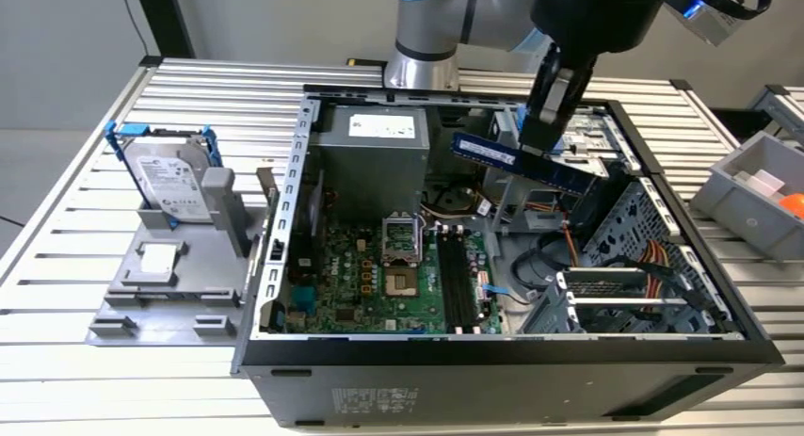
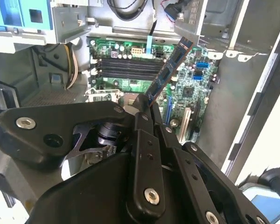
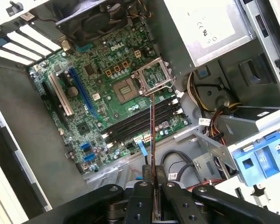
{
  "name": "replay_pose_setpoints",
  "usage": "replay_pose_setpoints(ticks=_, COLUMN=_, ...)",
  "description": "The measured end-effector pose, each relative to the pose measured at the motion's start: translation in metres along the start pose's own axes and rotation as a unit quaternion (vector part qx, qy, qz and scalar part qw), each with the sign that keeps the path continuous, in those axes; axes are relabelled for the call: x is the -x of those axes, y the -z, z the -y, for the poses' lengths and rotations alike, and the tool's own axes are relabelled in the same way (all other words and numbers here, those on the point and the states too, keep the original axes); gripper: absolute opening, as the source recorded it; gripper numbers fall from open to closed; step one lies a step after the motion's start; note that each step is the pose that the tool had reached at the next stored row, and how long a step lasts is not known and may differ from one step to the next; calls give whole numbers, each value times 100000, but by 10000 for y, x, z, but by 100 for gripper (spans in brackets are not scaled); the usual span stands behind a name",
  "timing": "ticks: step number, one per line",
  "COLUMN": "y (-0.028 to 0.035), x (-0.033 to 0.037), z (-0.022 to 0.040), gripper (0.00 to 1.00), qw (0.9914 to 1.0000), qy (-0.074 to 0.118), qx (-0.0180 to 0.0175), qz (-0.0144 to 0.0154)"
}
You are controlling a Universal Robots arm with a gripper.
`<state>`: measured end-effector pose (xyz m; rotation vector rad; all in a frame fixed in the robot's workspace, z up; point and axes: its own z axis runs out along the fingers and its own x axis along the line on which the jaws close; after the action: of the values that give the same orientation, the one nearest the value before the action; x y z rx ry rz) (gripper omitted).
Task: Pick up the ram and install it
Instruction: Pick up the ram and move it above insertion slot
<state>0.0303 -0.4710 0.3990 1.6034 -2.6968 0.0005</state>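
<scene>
My claw is clenched on the ram, a thin blue circuit-board stick, and holds it in the air above the open computer case, which lies on its side on the slatted metal worktop.

In the exterior view, the ram hangs beside the grey power supply, on that view's right. Its long axis slopes from the higher end near the power supply down toward the view's right, over the drive cage.

In the second wrist view, the ram juts out from between the claw's black fingers. It points away over the green motherboard, flat face showing.

In the first wrist view, the ram shows edge-on as a thin line leaving the claw. It crosses above the black memory slots at an angle, and its far end aims toward the metal CPU socket frame. The ram is clear of the slots, not yet seated.

A hard drive with blue rails stands on a grey holder outside the case.
</scene>
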Motion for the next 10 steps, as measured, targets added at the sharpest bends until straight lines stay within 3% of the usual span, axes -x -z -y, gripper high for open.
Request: replay_pose_setpoints(ticks=10, y=0, x=0, z=0, gripper=0, qw=99907, qy=-4307, qx=18, qz=10)
